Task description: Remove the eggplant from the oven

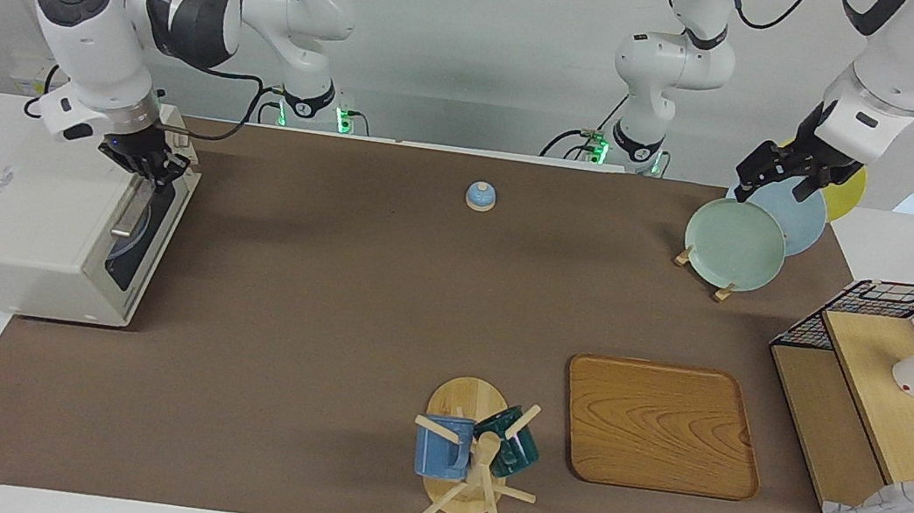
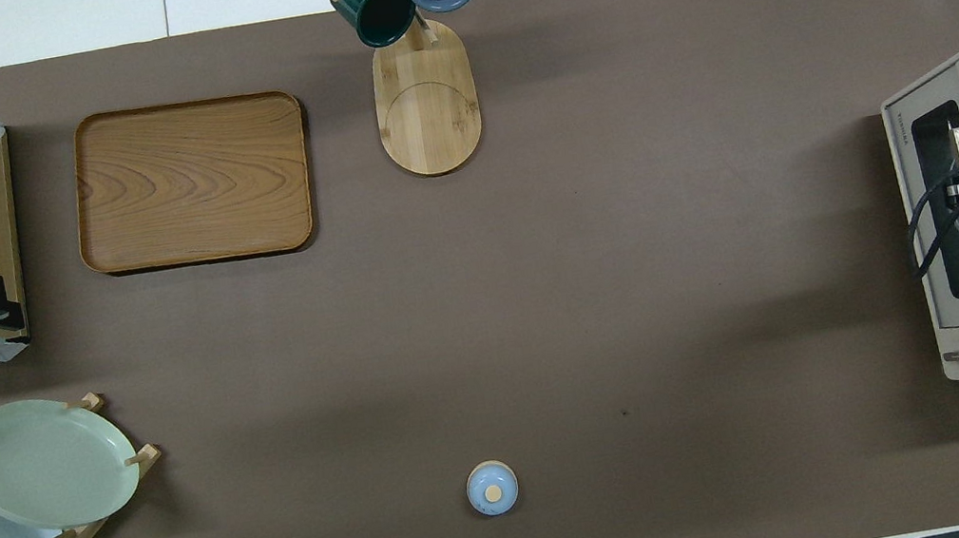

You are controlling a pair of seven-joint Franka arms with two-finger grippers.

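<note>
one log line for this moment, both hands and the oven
right hand: shut, empty, at oven handle | oven: door closed | eggplant: not visible | left hand: open, waiting near plate rack
</note>
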